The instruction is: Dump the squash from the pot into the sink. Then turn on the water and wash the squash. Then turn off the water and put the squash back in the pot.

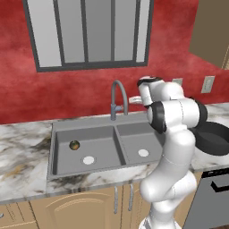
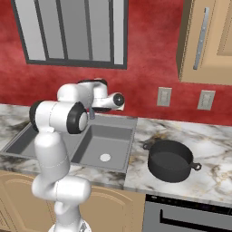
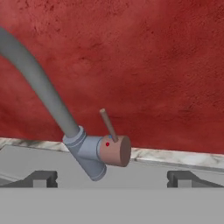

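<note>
Squash (image 1: 74,145) sits at 10 o'clock of the left drain, probably light, round, slippery; my claw (image 3: 112,179) gapes empty before the faucet lever (image 3: 107,124).

Squash (image 1: 74,145): small dark green-orange ball, resting in left basin of grey double sink (image 1: 117,134), near white drain. Pot (image 2: 171,160): black, upright, empty, on bench right of sink.

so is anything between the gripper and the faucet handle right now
Nothing visible. In the hand view the open gripper faces the faucet handle with only clear space between; the faucet neck curves off to the side.
</note>
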